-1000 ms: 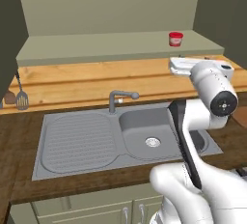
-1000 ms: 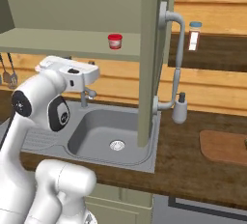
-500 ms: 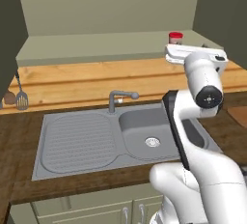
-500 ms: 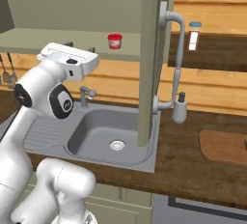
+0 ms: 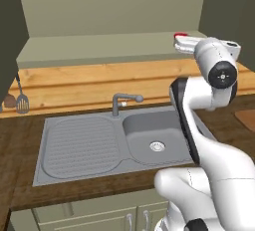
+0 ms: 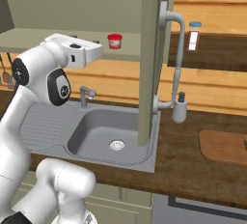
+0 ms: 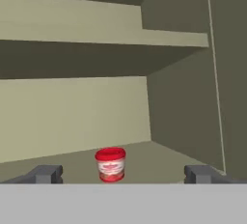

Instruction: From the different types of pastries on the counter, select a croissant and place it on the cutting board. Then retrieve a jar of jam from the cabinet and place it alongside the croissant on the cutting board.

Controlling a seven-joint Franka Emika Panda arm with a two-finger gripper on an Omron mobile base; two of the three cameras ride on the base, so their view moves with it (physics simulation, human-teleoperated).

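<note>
The jar of jam (image 7: 111, 164) is a squat red jar standing upright on the pale shelf (image 5: 99, 51) of the open cabinet (image 6: 58, 6). My gripper (image 7: 124, 174) is open, level with the shelf and short of the jar, which sits in line with the gap between the fingertips (image 7: 46, 174). From the right side, the gripper (image 6: 98, 51) is just left of the jar (image 6: 114, 41) and apart from it. In the left base view the hand (image 5: 185, 45) covers most of the jar (image 5: 180, 36). The cutting board (image 6: 226, 146) lies on the counter (image 6: 193, 160) at far right. The croissant and the other pastries are out of view.
The open cabinet door (image 6: 150, 59) hangs edge-on just right of the jar. Below the shelf are a grey sink (image 5: 154, 135) and faucet (image 5: 119, 103). A soap dispenser (image 6: 179, 109) and a blue-capped shaker (image 6: 194, 35) stand further right. A spatula (image 5: 22, 103) hangs at left.
The arm has lifted the hand up and forward to shelf height, closer to the red jar. The jaws stayed open and the jar has not moved.
</note>
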